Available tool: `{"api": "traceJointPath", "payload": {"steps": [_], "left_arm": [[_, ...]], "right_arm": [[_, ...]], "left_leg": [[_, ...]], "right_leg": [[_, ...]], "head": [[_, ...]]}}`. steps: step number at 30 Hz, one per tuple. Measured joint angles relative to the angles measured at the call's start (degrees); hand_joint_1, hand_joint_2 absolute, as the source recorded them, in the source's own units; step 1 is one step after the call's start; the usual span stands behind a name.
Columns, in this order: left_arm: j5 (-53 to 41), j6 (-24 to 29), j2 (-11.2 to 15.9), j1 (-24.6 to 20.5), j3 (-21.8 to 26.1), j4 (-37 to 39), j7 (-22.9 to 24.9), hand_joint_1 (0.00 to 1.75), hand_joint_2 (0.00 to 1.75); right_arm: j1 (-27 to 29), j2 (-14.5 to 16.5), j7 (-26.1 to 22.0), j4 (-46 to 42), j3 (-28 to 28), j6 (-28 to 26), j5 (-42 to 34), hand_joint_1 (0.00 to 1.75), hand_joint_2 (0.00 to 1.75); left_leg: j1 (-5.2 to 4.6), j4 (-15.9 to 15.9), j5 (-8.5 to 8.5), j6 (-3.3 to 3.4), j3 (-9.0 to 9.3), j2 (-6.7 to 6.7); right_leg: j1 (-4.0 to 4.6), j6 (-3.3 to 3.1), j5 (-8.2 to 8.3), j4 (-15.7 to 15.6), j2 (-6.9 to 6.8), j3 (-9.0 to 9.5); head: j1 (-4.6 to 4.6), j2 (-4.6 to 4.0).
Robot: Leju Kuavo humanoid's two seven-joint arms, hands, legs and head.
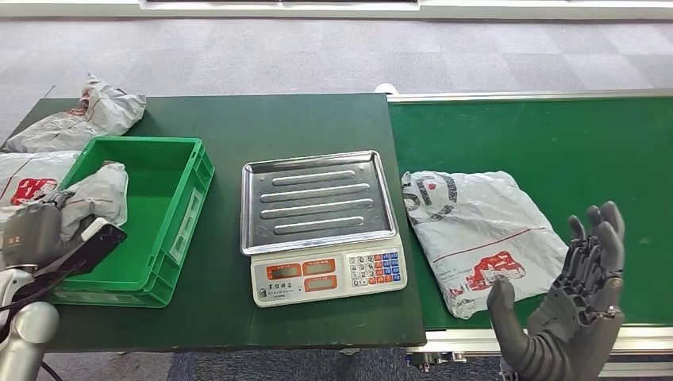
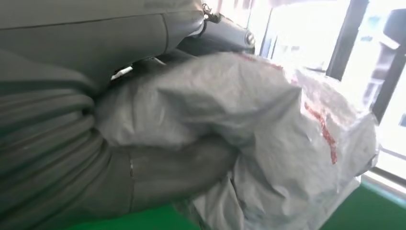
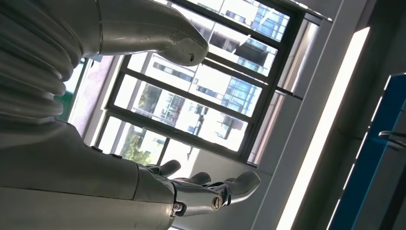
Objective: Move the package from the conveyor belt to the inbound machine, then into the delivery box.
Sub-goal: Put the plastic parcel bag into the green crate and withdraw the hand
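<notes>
On your far left, the left hand (image 1: 36, 230) is clamped around a grey package (image 1: 99, 194), holding it just over the near-left corner of the green delivery box (image 1: 178, 208). The left wrist view shows thumb and fingers wrapped round crumpled plastic film, so judge it soft, light and slippery: it bunches rather than resists, and a full wrap suits it better than a pinch.

In the middle of the dark surface (image 1: 230, 119) the inbound machine (image 1: 321, 226), a scale with a steel tray, stands bare.

To the right, a second package (image 1: 476, 226) lies flat on the conveyor belt (image 1: 555, 135), just beside the scale. It looks equally limp, so take it across the thicker middle, not by a loose corner.

The right hand (image 1: 575, 305) stands upright with fingers apart, holding nothing, near that package's right edge but not touching it.
</notes>
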Motion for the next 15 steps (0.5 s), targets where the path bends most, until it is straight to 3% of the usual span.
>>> {"api": "traceJointPath", "payload": {"steps": [3,10,15], "left_arm": [[0.4,0.6,-2.5,-0.1,0.7,2.3,0.0,0.0,0.0],[2.1,0.7,-5.8,-0.1,2.0,4.3,0.2,0.0,0.0],[8.7,2.6,-7.8,-0.6,4.0,3.7,-0.1,0.0,0.0]], "right_arm": [[0.2,0.0,-0.2,0.0,0.0,0.4,0.1,0.0,1.75],[0.2,0.1,-0.1,0.0,0.0,0.9,0.3,0.0,1.75],[0.1,0.3,0.5,0.0,0.0,1.4,1.1,0.0,1.75]], "left_leg": [[-0.02,0.0,-0.01,0.01,-0.01,0.0],[-0.01,0.0,-0.01,0.01,-0.01,0.01],[0.04,0.0,0.0,0.0,-0.01,0.01]], "right_leg": [[-0.02,0.01,0.0,0.0,0.0,0.0],[0.01,0.0,0.0,0.0,0.0,-0.04],[0.06,-0.01,0.0,0.0,0.0,-0.03]], "head": [[0.0,0.0],[-0.01,0.0],[-0.01,0.0]]}}
